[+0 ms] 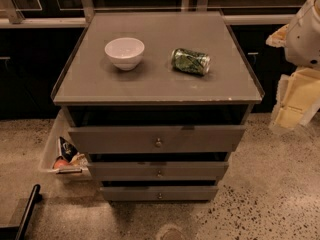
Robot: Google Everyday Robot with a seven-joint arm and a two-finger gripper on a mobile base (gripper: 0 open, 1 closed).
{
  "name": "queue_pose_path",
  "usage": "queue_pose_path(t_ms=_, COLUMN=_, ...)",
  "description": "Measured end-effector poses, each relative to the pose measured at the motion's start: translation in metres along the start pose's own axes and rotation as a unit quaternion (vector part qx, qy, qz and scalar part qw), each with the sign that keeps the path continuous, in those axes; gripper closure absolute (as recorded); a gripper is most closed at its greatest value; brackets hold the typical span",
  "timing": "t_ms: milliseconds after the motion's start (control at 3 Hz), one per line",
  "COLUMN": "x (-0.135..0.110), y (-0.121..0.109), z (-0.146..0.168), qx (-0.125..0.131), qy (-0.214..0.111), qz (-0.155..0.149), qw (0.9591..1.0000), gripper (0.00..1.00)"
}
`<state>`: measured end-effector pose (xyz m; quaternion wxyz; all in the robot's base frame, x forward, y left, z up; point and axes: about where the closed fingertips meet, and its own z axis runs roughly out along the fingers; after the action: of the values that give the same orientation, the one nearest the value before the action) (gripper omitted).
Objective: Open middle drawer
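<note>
The middle drawer is the second grey-brown front of the cabinet, wide and low, with a small round metal knob. A dark gap shows above it. The taller top drawer sticks out a little further than it, and the narrower bottom drawer sits below. My gripper hangs with the white and yellowish arm at the right edge of the view. It is beside the cabinet's right side, well apart from the knob, and touches nothing.
A white bowl and a green can lying on its side sit on the cabinet top. A clear bin of snack packets stands on the speckled floor left of the drawers. A black bar lies at bottom left.
</note>
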<state>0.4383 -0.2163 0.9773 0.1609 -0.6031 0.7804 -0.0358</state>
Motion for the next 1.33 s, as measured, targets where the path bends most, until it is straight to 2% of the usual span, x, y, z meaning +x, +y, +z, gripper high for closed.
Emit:
queue_pose_path(t_ms=333, x=0.000, y=0.000, z=0.000, qx=0.000, qy=0.000, qz=0.000, qw=1.0000, gripper=0.00)
queue_pose_path(t_ms=667, x=0.000, y=0.005, z=0.019, qx=-0.007, qy=-0.004, qz=0.000, qw=1.0000, gripper=0.00)
queue_pose_path(t_ms=1000, x=0.012, y=0.022, z=0.063, qx=-0.036, qy=-0.013, qz=0.015, qw=0.9992, gripper=0.00)
queue_pose_path(t_ms=1333, x=0.025, y=0.044, z=0.113, qx=-0.059, qy=-0.024, qz=0.017, qw=0.9978, gripper=0.00)
